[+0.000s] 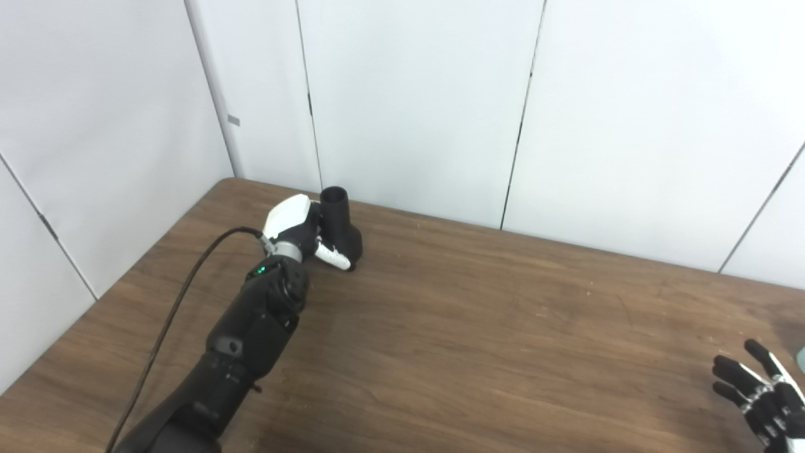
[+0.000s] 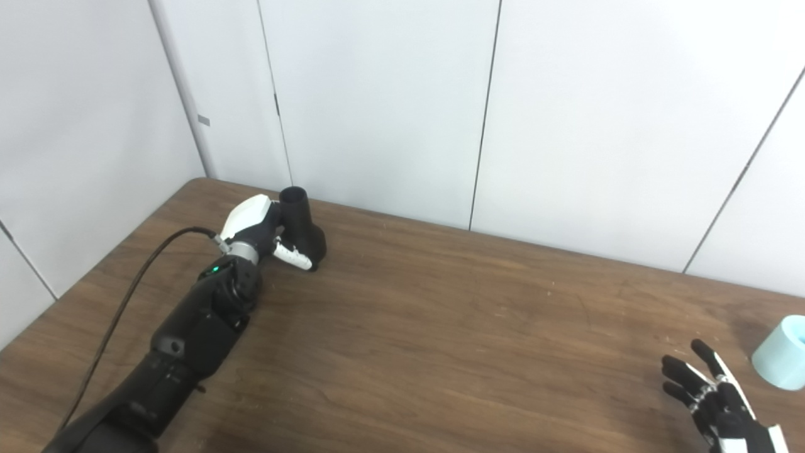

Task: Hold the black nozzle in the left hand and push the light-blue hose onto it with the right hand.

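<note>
The black nozzle stands upright on the wooden table near its far left corner, open end up. My left hand is against its left side, with the white thumb across the wide base and the fingers hidden behind it; it looks closed on the nozzle. The light-blue hose is a short cylinder at the table's right edge, cut off by the frame. My right hand is open with fingers spread, low at the right, just left of the hose and not touching it.
White wall panels rise right behind the table's far edge and on the left, close to the nozzle. A black cable runs along my left arm. Bare tabletop lies between the two hands.
</note>
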